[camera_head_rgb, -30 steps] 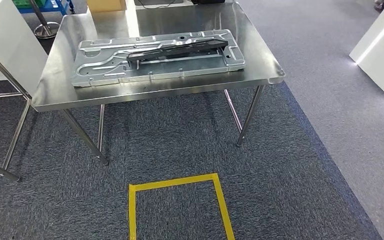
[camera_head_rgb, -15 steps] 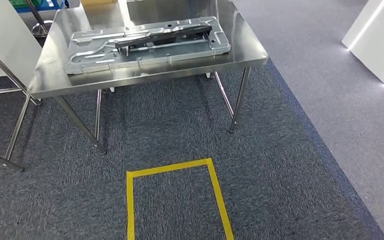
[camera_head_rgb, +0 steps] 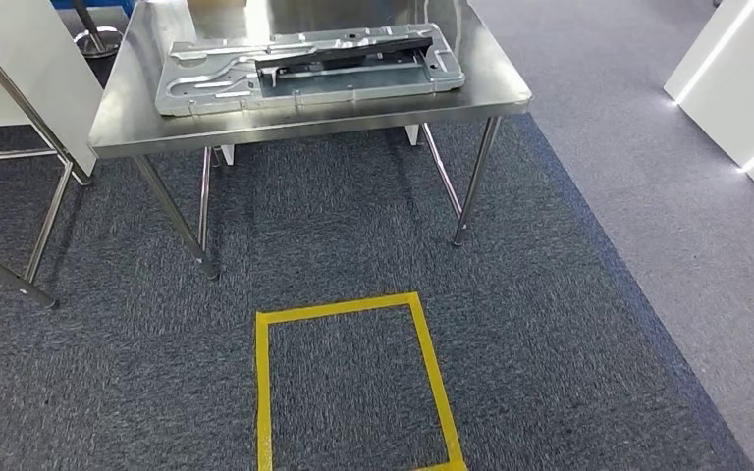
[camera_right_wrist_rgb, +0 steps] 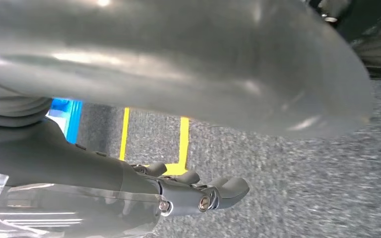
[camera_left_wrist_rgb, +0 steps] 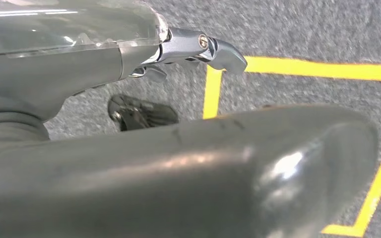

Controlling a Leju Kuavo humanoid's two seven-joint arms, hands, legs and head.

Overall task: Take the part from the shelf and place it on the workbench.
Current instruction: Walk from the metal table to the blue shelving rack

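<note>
Here is the steel workbench (camera_head_rgb: 304, 118) ahead, and lying flat on its top is the part (camera_head_rgb: 309, 64), a pressed grey metal panel with a dark bar across its middle, resting well inside the table's edges and touched by nothing. So by the look of it the placing is done: the part is off the shelf and down on the bench, and what remains, as a judgement, is no more than standing clear. Down on the carpet (camera_head_rgb: 569, 324) sits the yellow tape square (camera_head_rgb: 353, 378), between the robot and the table legs. The left hand (camera_left_wrist_rgb: 178, 148) hangs low over that same yellow tape, thumb large in the foreground and a silver-tipped finger stretched out straight, with nothing held; fingers apart as far as this close view shows. The right hand (camera_right_wrist_rgb: 178, 193) hangs over the carpet too, dark fingers loosely curled side by side past the thumb, gripping nothing, though whether they are fully drawn in I cannot tell from this angle. Set against half a second back, the whole picture has slid: the bench sits a touch further right in the head view and the yellow square shows more of itself, its far edge higher up. That reads as the camera moving with the robot, not the table; the part lies on the bench exactly as it did.
</note>
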